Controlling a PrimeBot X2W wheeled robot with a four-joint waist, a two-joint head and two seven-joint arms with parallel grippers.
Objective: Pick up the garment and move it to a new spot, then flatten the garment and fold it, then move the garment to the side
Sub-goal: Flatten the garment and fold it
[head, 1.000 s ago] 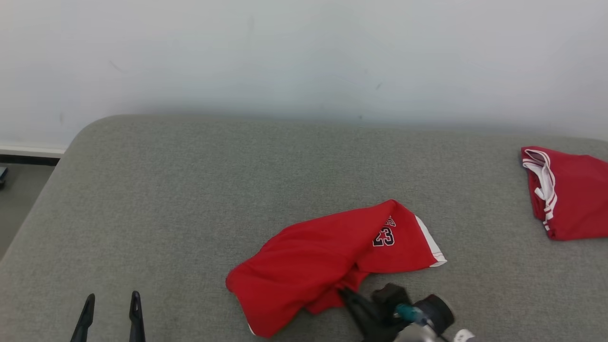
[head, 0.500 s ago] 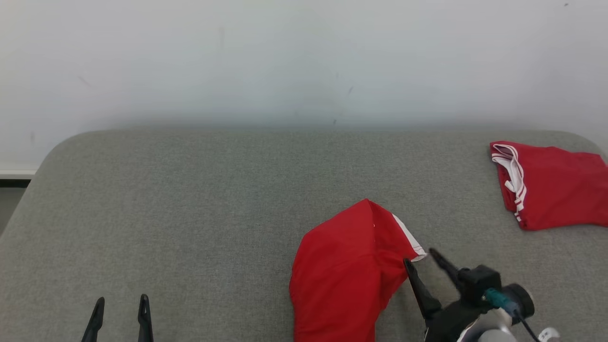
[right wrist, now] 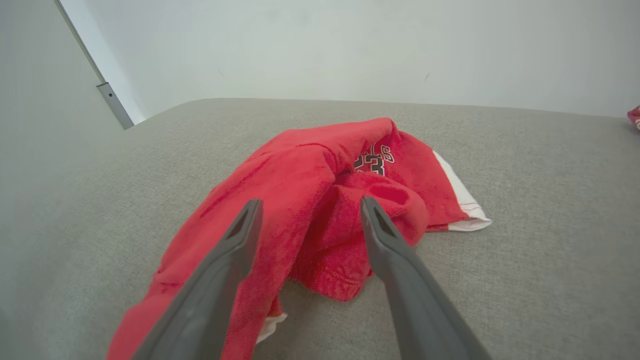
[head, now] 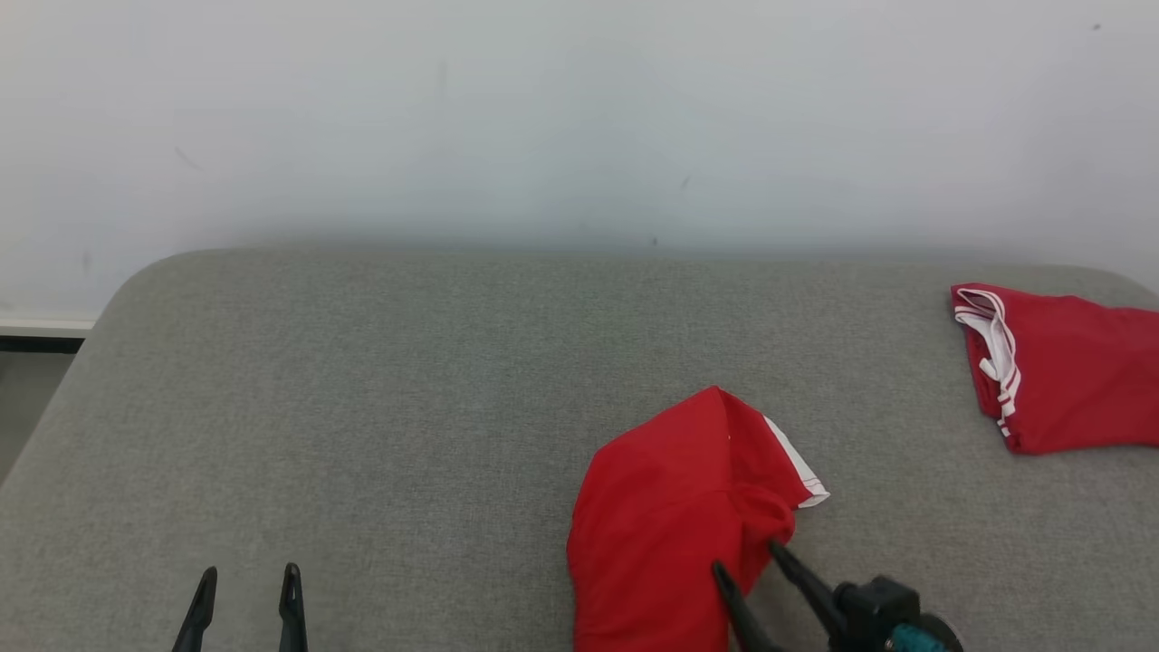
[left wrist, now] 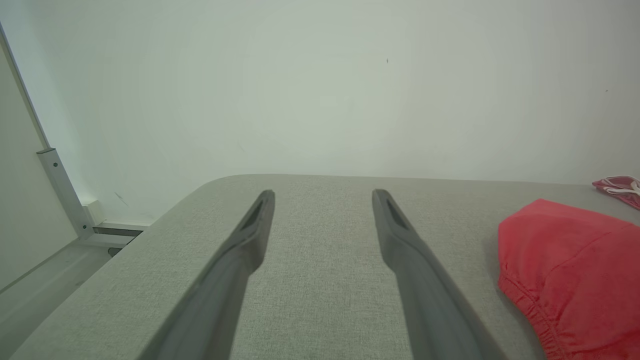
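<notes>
2 red garments and 2 grippers on 1 grey fabric-covered surface (head: 362, 407).
The crumpled red jersey garment with white trim (head: 670, 507) lies near, right of centre; a 2nd red, white-trimmed garment (head: 1068, 371) lies far right. The right gripper (head: 747, 556), clamped on the crumpled garment a second ago, now has its jaws spread wide at the cloth's near edge, gripping nothing. The left gripper (head: 250, 572), near left, stands wide and empty.

— Where does the head view look from?
— High, facing forward and down over the grey padded surface (head: 362, 407) to the white wall (head: 543, 109)
— And the wrist views?
— Both low, skimming it toward the wall; the right one close to the red garment (right wrist: 300, 170), which all three share
</notes>
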